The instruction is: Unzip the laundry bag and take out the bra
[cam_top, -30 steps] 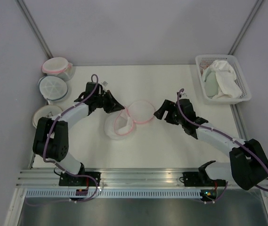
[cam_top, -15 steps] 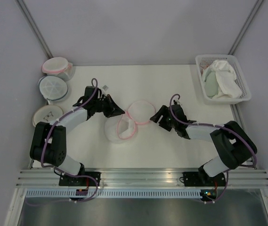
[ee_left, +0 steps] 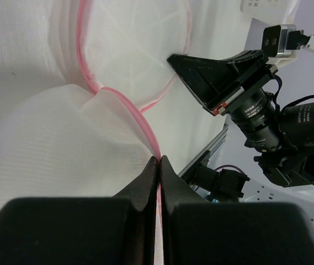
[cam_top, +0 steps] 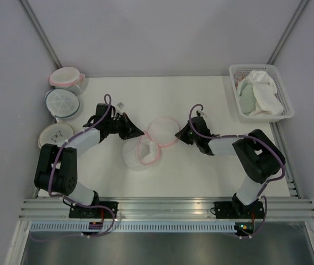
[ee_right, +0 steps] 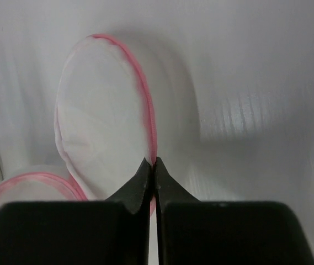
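1. From above, you folded the right arm's elbow in toward the middle of the bench (cam_top: 201, 99) over the last second. The right tool (cam_top: 182, 134) crept a little left and kept to the right edge of the laundry bag (cam_top: 151, 142). The left tool (cam_top: 137, 131) hardly moved from the bag's upper-left edge. The bag lay mid-bench between the two tools, spread into two pink-edged rounds, one toward the back right and one nearer you on the left. The nearer round had settled slightly lower than it was a second ago. I judged the zip largely undone, so the remaining work was the removal. The bra could not be made out from this view.

2. In the left wrist view, your left tool was pressed together, pinching the pink zipper rim (ee_left: 140, 132) where the mesh gathered into a fold. The bag's other round lay flat beyond it, with the right tool's tip just at its edge. No separate garment showed against the white mesh.

3. In the right wrist view, your right tool was also pressed together, nipping the same rim on a round that lay fairly flat. Whether the bra sat in the lower half, I could not tell.
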{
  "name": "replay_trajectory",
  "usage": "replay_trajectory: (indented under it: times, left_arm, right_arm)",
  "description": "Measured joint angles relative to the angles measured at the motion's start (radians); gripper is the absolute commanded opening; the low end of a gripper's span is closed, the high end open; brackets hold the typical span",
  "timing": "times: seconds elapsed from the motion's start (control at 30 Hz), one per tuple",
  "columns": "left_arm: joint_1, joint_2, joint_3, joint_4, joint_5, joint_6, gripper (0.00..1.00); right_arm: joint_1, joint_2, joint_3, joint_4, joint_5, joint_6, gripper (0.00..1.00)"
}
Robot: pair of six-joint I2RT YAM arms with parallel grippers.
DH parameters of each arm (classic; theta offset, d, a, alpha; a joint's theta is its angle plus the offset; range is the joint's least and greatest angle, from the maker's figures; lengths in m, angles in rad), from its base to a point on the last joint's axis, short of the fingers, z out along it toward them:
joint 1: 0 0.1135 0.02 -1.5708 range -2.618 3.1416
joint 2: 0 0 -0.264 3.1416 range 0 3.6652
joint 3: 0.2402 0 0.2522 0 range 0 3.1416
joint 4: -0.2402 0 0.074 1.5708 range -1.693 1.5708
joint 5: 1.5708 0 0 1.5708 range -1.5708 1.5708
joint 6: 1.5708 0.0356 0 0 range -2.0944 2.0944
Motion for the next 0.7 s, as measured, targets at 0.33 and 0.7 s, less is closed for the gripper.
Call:
replay_trajectory:
  times: [0.33, 0.7]
  left_arm:
    - [0.077, 0.035, -0.001, 0.095, 0.126, -0.041, 0.54]
    - [0.112, -0.027, -0.035, 0.313, 0.203, -0.243, 0.70]
  right_arm:
    - [0.101, -0.275, 0.068, -0.277, 0.223, -0.266, 0.00]
    - [0.301, -0.323, 0.361, -0.766, 0.698, -0.556, 0.00]
